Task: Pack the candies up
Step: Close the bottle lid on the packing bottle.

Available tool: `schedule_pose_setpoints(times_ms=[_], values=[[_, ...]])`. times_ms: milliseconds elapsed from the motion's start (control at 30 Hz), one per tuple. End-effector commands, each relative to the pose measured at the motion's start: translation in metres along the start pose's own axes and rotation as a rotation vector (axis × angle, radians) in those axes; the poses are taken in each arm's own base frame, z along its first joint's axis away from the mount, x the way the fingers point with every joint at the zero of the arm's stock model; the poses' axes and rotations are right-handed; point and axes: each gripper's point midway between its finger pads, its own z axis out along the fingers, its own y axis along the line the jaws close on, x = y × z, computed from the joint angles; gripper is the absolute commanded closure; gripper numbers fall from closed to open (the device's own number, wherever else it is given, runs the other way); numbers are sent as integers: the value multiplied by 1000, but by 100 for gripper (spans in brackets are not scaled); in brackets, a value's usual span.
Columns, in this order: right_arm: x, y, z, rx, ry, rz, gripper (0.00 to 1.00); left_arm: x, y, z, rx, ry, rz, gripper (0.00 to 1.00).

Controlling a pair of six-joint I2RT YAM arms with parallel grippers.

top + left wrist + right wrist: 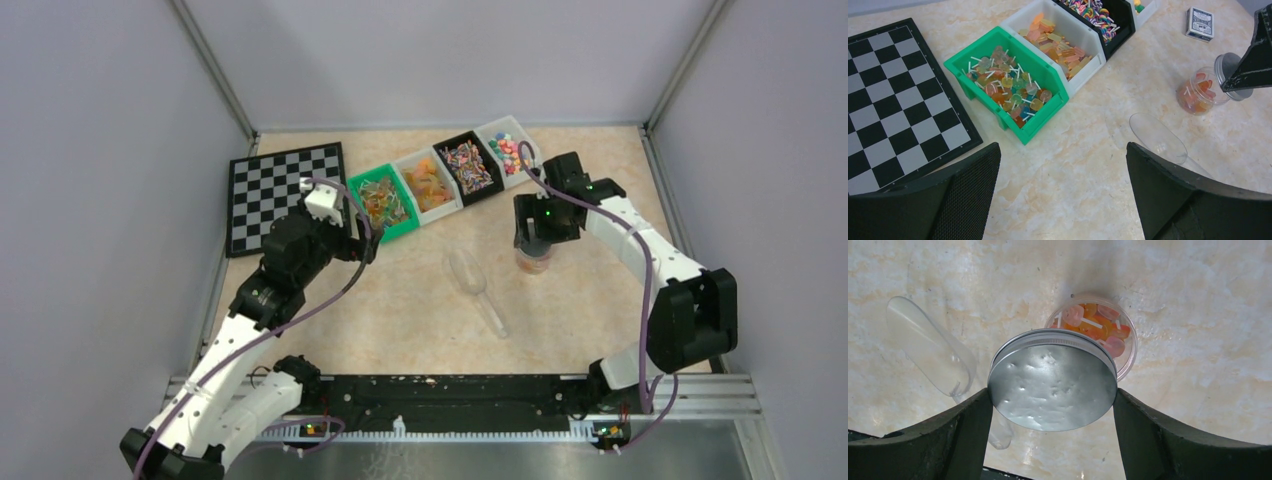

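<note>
Right gripper (1052, 401) clamps metal lid (1052, 382) (seemingly over jar (1129, 342)); left gripper (1062, 151) wide open.

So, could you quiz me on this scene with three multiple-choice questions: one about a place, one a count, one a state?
1. The clear scoop lies: A on the table; B on a shelf; C on the floor.
2. Number of candy bins in the row: A two; B four; C six.
3. The right gripper is: A open and empty; B shut on the metal lid; C shut on a spoon.
Answers: 1 A, it rests on the table beside the jar; 2 B, green, white, black, white; 3 B, the lid sits between its fingers above the open jar of candies.
</note>
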Motion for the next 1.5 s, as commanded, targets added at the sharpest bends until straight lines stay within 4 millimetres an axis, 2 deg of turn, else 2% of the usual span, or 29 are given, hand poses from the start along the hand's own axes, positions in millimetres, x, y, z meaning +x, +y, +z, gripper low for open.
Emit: schedule_pose_setpoints(times_ms=[0,233,467,867,1067,1200,1467], values=[[-17,-8,-22,49,-40,-14,30,-14,-5,0,24,-54,24,1],[-7,-22,-8,125,53,-25,28,-11,-5,3,28,-31,26,1],[-3,-28,6,158,101,-35,28,-13,-5,1,24,-39,31,1],[-12,-33,17,229,133,-101,23,-8,-4,4,23,-19,42,1],[-12,-27,24,196,142,-106,21,-6,-4,4,20,-12,47,1],[-11,-25,25,183,148,-109,13,-5,-5,5,24,-10,49,1],[-12,-14,29,118,138,-112,11,-2,-6,7,30,3,50,1]])
